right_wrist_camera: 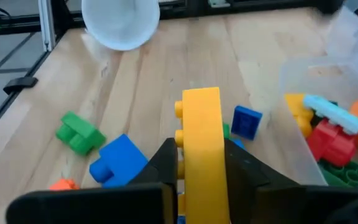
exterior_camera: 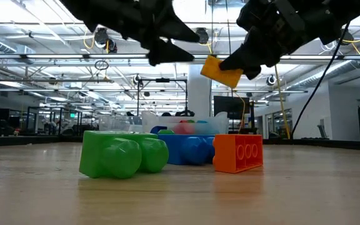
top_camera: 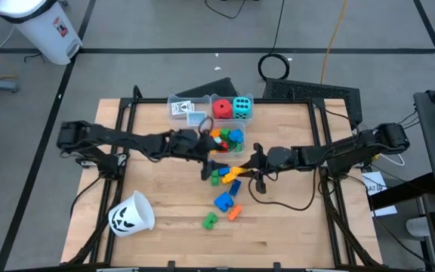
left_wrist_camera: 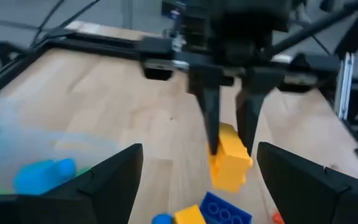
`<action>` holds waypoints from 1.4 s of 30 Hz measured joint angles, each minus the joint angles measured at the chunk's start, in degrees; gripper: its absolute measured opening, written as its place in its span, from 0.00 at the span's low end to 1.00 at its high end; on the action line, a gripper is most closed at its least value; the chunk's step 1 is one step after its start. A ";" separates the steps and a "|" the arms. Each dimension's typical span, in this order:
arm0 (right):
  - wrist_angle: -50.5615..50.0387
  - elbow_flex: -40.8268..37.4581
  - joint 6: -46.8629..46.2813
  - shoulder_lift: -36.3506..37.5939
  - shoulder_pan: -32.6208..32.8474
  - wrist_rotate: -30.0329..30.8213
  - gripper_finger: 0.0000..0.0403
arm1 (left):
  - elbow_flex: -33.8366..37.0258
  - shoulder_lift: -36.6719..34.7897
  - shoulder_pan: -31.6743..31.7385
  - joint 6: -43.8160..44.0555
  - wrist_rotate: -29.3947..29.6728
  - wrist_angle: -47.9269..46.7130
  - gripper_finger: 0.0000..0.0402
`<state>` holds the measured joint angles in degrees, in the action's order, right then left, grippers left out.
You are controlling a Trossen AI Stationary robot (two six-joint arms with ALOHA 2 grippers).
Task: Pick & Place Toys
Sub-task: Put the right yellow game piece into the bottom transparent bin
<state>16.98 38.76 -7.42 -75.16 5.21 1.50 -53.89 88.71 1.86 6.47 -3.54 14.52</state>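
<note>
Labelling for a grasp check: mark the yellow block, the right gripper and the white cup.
yellow block (right_wrist_camera: 202, 149): right wrist view, broad face.
right gripper (left_wrist_camera: 229, 134): left wrist view, between fingertips.
white cup (top_camera: 131, 213): high view, its side.

Two dice (top_camera: 232, 108) — one red, one cyan — one white cup (top_camera: 131, 214), and two dark arms over many blocks (top_camera: 223, 201).

card faces (top_camera: 180, 109) too small to read
</note>
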 joint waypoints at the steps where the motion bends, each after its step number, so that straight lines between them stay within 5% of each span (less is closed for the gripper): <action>1: 0.30 0.00 0.44 0.00 0.00 0.00 0.13 | 0.00 1.47 -0.59 -1.17 -0.01 1.79 0.80; 17: 2.02 0.02 1.02 -0.04 0.09 -0.04 0.14 | 0.00 9.62 -3.03 -7.88 2.34 10.19 0.78; 21: 1.95 0.02 1.04 -0.03 0.09 0.15 0.14 | 0.00 9.63 -2.57 -7.85 2.36 11.07 0.65; 28: 1.96 0.02 1.04 0.00 0.04 1.10 0.16 | 0.02 9.63 -2.65 -9.31 1.09 11.28 0.24; 42: -12.57 -0.41 1.88 12.71 0.19 2.86 0.34 | 0.09 -0.82 3.17 -13.24 6.20 -4.08 0.24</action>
<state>4.41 38.35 -5.53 -62.45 5.40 4.36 -53.80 87.90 5.03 -6.78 2.66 10.44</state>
